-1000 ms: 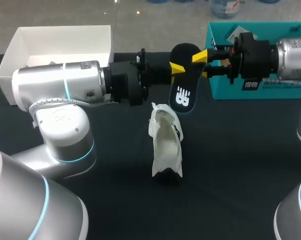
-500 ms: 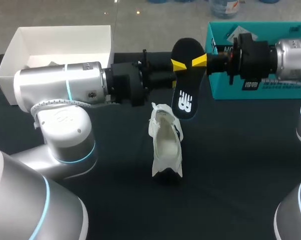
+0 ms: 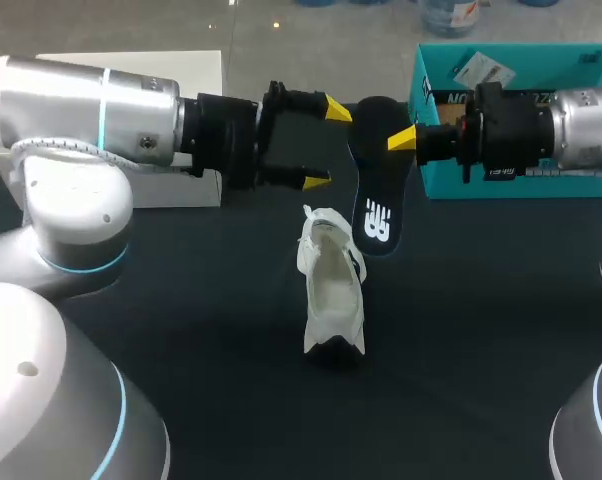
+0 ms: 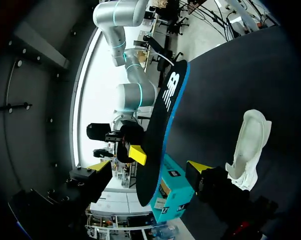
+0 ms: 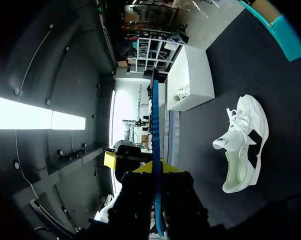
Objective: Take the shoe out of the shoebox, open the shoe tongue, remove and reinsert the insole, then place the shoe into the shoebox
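The black, blue-edged insole [image 3: 376, 190] with a white logo hangs near the white shoe [image 3: 333, 290], pinched by the right gripper [image 5: 156, 169]. The left gripper [image 3: 327, 145] gapes beside it.

The insole [image 3: 374, 180] is coloured black with a white logo, the shoe [image 3: 333, 290] white, the shoebox [image 3: 443, 187] at two o'clock teal.

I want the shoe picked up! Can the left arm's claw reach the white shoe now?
Probably yes. The left claw is open and empty, hovering well above the shoe with nothing between them. The insole hangs in the right claw, just off to one side.
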`<state>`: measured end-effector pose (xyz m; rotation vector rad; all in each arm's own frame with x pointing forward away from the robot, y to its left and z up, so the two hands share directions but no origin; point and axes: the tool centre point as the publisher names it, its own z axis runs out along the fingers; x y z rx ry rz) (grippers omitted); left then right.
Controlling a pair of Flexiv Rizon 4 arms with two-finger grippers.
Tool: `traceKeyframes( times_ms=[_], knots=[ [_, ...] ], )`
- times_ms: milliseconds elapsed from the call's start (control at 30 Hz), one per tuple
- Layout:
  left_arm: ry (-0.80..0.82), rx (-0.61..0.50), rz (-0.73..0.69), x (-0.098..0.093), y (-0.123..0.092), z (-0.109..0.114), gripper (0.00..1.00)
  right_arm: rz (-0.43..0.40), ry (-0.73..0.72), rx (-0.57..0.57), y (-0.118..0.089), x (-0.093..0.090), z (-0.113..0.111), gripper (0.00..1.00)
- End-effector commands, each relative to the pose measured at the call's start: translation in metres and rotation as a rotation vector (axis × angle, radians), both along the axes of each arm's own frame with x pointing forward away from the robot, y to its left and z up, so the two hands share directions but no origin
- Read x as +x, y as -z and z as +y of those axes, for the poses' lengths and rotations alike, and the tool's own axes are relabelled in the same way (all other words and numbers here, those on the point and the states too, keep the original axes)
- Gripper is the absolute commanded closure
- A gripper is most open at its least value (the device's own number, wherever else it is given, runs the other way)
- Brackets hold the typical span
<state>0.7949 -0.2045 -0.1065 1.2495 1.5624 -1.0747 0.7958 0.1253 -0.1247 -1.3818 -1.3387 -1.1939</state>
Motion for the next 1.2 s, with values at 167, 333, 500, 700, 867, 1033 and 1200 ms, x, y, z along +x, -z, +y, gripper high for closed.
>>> traceKeyframes(
  times_ms=[167,333,500,700,867,1033,1200],
  knots=[
    [0.143,0.332,0.014,0.012,-0.012,0.019,0.00,0.017,-0.046,-0.039,0.008,0.008,0.009,1.00],
    [0.222,0.443,-0.016,0.015,-0.018,0.017,0.00,0.028,-0.058,-0.068,0.016,0.010,0.013,1.00],
    [0.279,0.536,-0.050,0.021,-0.025,0.015,0.00,0.040,-0.077,-0.084,0.022,0.013,0.020,1.00],
    [0.327,0.619,-0.073,0.028,-0.029,0.013,0.00,0.049,-0.089,-0.109,0.029,0.016,0.027,1.00],
    [0.344,0.690,-0.086,0.035,-0.036,0.013,0.00,0.054,-0.100,-0.119,0.033,0.019,0.034,1.00],
    [0.348,0.798,-0.056,0.036,-0.046,0.010,0.00,0.056,-0.087,-0.131,0.035,0.023,0.037,1.00],
    [0.336,0.924,-0.025,0.035,-0.055,0.008,0.00,0.057,-0.070,-0.148,0.036,0.026,0.036,1.00]
  ],
)
